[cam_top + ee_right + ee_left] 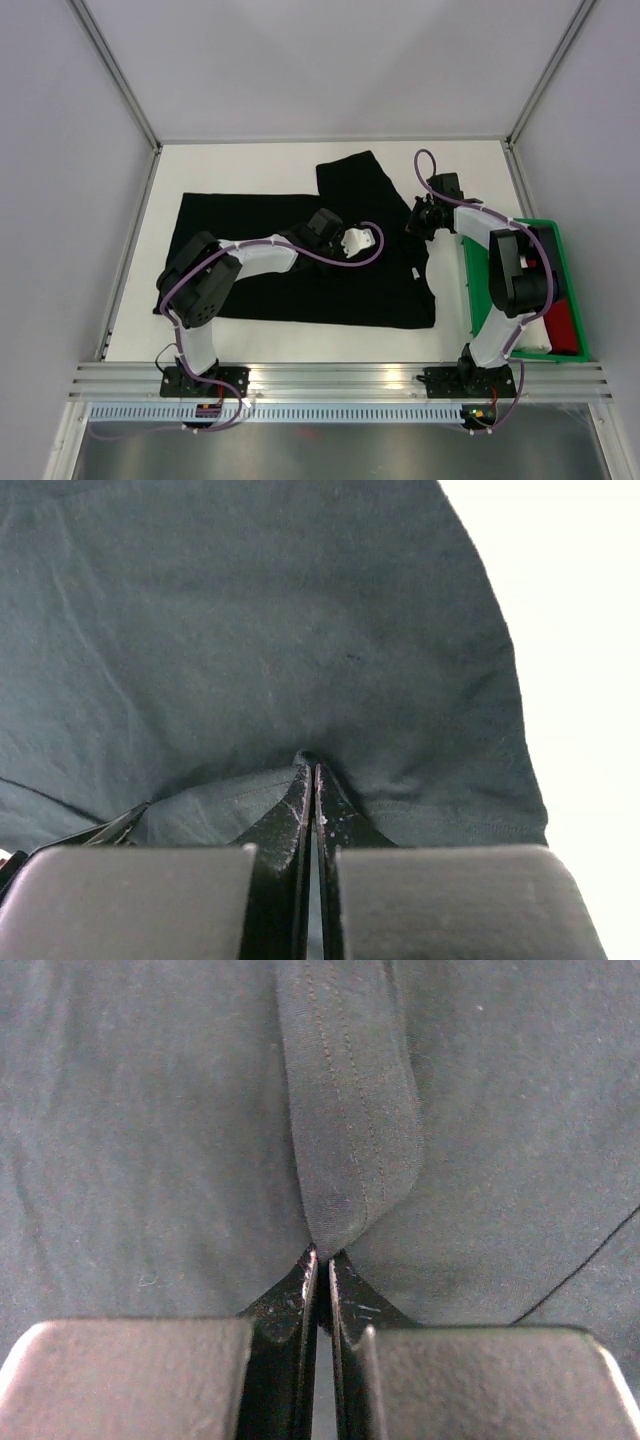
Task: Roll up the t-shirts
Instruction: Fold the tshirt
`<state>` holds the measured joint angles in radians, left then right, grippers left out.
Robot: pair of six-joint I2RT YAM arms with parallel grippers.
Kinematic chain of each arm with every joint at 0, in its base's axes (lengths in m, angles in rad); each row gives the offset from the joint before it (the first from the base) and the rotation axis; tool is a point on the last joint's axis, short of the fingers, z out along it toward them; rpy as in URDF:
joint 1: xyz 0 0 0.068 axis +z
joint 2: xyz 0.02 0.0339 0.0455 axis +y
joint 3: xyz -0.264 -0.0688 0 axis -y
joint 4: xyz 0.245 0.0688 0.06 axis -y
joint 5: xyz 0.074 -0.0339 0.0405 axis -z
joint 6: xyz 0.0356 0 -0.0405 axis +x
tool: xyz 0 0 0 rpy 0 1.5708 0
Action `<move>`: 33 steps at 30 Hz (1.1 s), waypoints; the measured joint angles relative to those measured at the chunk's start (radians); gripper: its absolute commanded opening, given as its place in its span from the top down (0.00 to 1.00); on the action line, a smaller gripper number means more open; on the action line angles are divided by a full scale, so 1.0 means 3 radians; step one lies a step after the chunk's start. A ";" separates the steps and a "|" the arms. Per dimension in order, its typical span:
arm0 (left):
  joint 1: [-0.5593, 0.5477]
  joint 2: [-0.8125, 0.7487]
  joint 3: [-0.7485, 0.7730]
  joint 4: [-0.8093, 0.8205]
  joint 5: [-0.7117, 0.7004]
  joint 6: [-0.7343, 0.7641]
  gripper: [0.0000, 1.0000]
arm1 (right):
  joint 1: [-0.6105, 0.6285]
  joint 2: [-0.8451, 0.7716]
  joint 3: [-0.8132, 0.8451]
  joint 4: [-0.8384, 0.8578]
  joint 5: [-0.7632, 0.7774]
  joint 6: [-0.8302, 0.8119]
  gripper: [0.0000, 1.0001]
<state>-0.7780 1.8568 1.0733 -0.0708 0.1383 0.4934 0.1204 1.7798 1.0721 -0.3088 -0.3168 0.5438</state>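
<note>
Operator: State jaw condition on each arm.

Technician: The left gripper has its jaws pressed nearly together, pinching a stitched hem fold of the black t-shirt. The right gripper is likewise closed, nipping a small tuck of the same cloth near its edge.

Operator: Shirt location?

Technician: Spread across the white table, left of the green bin, with one part folded back over the body.

Operator: Handling properties?

Technician: Judged light, limp and non-fragile; it drapes and wrinkles. Grip hems or seams, where doubled fabric resists slipping.
</note>
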 measured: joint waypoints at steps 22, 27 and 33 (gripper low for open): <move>0.0315 0.0130 0.0337 -0.0027 -0.0104 -0.0341 0.46 | 0.0024 0.0238 0.0626 -0.0025 0.0268 -0.0052 0.68; 0.0436 0.0127 0.0380 -0.0058 -0.0193 -0.0444 0.46 | 0.0121 -0.0103 0.0524 -0.0083 0.0371 -0.0251 0.79; 0.0570 -0.0113 0.0233 -0.0212 -0.0295 -0.0473 0.47 | 0.0493 -0.0216 0.0239 0.0061 0.0151 -0.0266 1.00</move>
<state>-0.6071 1.8229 1.1431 -0.1345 0.0498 0.3515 0.2684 1.7149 1.1439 -0.2905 -0.2714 0.4641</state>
